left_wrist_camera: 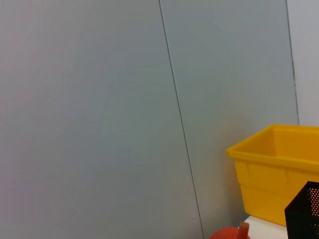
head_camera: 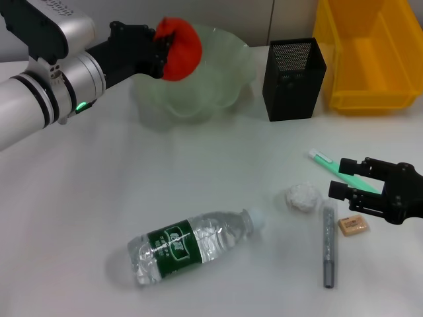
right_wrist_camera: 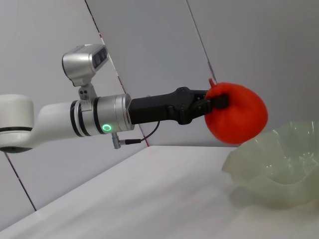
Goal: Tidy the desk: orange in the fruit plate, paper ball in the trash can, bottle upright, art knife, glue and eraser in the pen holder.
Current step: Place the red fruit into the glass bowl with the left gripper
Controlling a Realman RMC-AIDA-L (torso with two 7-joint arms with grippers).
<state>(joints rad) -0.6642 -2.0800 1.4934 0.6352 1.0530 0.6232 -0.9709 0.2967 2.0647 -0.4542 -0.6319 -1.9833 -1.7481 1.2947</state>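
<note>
My left gripper [head_camera: 164, 47] is shut on the red-orange orange [head_camera: 182, 47] and holds it in the air over the near-left rim of the pale-green fruit plate [head_camera: 225, 89]. The right wrist view shows the orange [right_wrist_camera: 237, 113] above the fruit plate [right_wrist_camera: 279, 167]. The bottle [head_camera: 192, 246] lies on its side at the front. The white paper ball [head_camera: 302, 196], the grey art knife [head_camera: 328, 246] and the tan eraser [head_camera: 353, 225] lie at the right. My right gripper [head_camera: 340, 177] stands open over the near end of the green-and-white glue [head_camera: 325, 159].
The black mesh pen holder [head_camera: 294, 78] stands right of the fruit plate, and the yellow trash can [head_camera: 367, 56] fills the back right corner. A grey panelled wall runs behind the desk.
</note>
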